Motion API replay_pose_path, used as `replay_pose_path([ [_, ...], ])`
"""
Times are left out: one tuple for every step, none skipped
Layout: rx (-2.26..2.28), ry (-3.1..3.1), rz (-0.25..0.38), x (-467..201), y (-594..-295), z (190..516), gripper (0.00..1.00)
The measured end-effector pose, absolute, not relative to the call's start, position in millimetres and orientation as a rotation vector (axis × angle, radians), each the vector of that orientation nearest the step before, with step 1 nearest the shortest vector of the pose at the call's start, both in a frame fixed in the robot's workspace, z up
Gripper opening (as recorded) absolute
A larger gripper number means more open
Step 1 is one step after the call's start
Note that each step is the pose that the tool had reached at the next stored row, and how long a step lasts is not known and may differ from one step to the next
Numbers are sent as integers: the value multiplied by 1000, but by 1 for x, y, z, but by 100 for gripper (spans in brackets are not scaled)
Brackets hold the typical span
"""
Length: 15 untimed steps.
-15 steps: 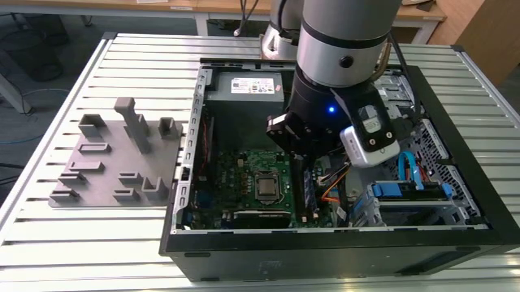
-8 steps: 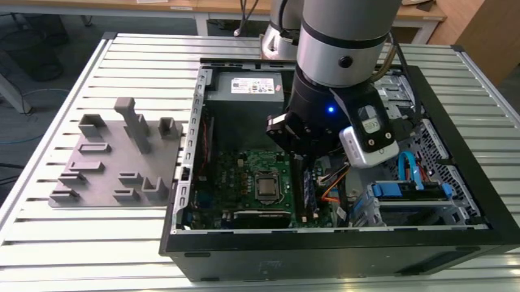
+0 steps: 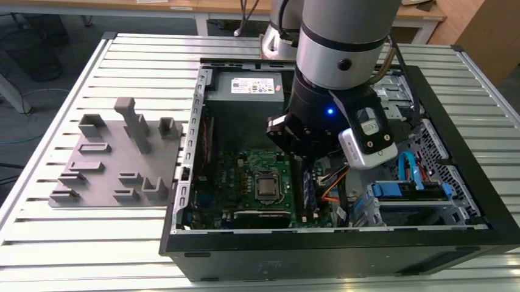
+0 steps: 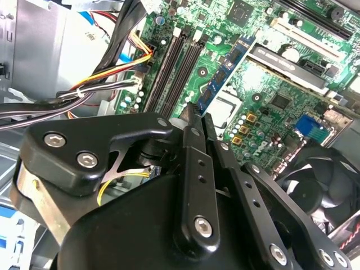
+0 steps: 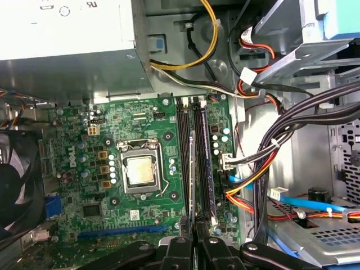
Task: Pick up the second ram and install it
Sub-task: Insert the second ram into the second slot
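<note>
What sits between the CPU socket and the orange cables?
In the first wrist view, the memory slots, with the second ram edge-on over them.

Worktop: you have a slatted metal worktop [image 3: 122, 243], pale grey, its ribs running across the exterior view.
Behind: a wooden desk [image 3: 219, 8] with white legs stands beyond the worktop's far edge.
Floor: you can see dark floor [image 3: 49, 36] at the exterior view's left, with cables lying on it.
Corner: a brown wooden panel [image 3: 488, 30] rises at the exterior view's right.
Light: even, soft, with no hard shadows.
</note>
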<state>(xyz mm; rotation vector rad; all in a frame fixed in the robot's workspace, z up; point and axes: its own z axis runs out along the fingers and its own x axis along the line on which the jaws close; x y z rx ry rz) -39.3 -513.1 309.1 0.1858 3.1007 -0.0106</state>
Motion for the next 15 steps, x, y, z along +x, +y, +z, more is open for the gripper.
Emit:
replay_pose_path([
  [187,3101,-11,-39,-513,308,14],
  [190,3100,-10,-39,-513,307,14],
  [193,3100,-10,-39,-513,307,14],
  [194,3100,-10,-39,-513,306,14],
  [195,3100,-10,-39,-513,305,14],
  [195,3100,-10,-39,-513,305,14],
  [195,3100,-10,-38,-513,304,14],
  [195,3100,-10,-38,-513,304,14],
  [195,3100,-10,-38,-513,303,14],
  [195,3100,-10,-38,-513,302,14],
  [195,3100,-10,-38,-513,301,14],
  [195,3100,-10,-38,-513,301,14],
  [195,3100,-10,-38,-513,300,14],
  [195,3100,-10,-38,-513,299,14],
  [196,3100,-10,-38,-513,299,14],
])
